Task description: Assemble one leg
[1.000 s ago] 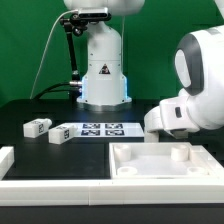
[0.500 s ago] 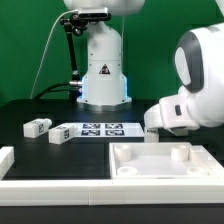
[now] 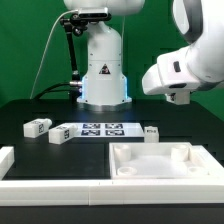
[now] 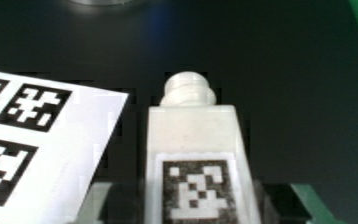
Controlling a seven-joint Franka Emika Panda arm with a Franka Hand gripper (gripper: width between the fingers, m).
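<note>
A leg point(image 3: 152, 131), a small white block with a tag on top, lies on the black table just to the exterior view's right of the marker board point(image 3: 100, 129). My gripper point(image 3: 180, 97) hangs above it and a little to the right, apart from it. In the wrist view another leg point(image 4: 197, 140) is held between my gripper point(image 4: 197, 208) fingers, peg end pointing away. The jaws are closed on it. Two more legs point(image 3: 38, 127) point(image 3: 60, 133) lie to the left of the marker board.
A large white recessed piece point(image 3: 160, 160) sits at the front right. Another white part point(image 3: 8, 160) is at the front left edge. The arm's base point(image 3: 103, 75) stands at the back behind the marker board point(image 4: 34, 130).
The arm has lifted up and away from the table. The leg it covered now lies uncovered on the table right of the marker board.
</note>
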